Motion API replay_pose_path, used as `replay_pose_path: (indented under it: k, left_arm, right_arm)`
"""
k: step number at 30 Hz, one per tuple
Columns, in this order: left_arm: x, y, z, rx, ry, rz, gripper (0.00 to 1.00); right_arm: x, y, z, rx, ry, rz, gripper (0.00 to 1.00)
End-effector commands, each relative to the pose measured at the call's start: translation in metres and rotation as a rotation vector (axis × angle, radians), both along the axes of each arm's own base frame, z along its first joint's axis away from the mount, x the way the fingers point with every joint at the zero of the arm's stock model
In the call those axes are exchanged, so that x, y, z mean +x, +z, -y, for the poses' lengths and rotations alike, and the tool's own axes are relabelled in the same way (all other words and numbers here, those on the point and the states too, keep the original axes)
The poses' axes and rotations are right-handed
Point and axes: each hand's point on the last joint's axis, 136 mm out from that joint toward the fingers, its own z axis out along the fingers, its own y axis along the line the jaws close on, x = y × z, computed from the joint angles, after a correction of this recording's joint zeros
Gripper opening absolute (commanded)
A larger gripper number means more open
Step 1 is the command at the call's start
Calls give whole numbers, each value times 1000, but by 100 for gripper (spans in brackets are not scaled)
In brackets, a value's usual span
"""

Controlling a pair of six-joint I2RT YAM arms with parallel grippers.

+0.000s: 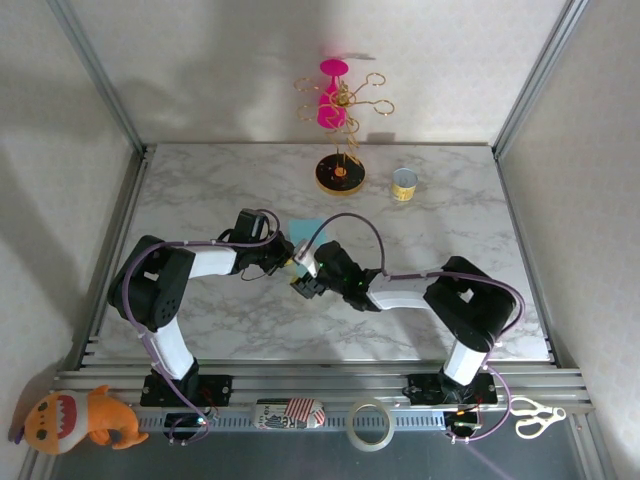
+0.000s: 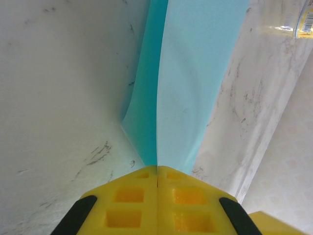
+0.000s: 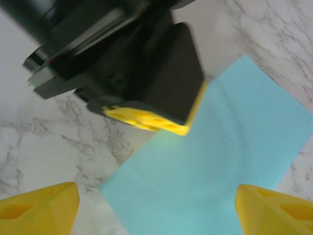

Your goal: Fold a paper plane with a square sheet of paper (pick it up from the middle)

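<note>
Seen from my left wrist, my left gripper (image 2: 157, 172) is clamped on a raised crease of the square sheet of paper (image 2: 190, 73), while my right wrist shows my right gripper (image 3: 156, 203) spread wide above that sheet, flat on the middle of the marble table (image 1: 450, 220).

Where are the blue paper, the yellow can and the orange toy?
paper (image 3: 220, 161), right wrist view, middle of the sheet.
can (image 1: 404, 185), top view, its side wall.
toy (image 1: 75, 418), top view, its orange body.
</note>
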Motion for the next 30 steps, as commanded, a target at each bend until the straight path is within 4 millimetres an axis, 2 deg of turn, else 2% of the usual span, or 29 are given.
replay_pose_path:
  k: [1, 6, 10, 14, 19, 24, 30]
  left_arm:
    - [2, 12, -1, -17, 8, 11, 0]
    - [1, 11, -1, -16, 8, 8, 0]
    - [1, 12, -2, -14, 7, 8, 0]
    - [1, 13, -1, -17, 8, 11, 0]
    - [-1, 12, -2, -14, 7, 7, 0]
    - [-2, 11, -3, -13, 8, 7, 0]
    - [-2, 10, -3, -9, 9, 4, 0]
  right_arm:
    - [7, -2, -2, -68, 1, 141, 81]
    - [14, -3, 0, -82, -24, 194, 76]
    - [10, -6, -1, -120, 0, 229, 75]
    - [8, -18, 0, -172, 24, 245, 72]
    - [7, -19, 2, -171, 14, 258, 69]
    - [10, -18, 4, -158, -11, 272, 61]
    - [7, -17, 3, -150, 5, 263, 44]
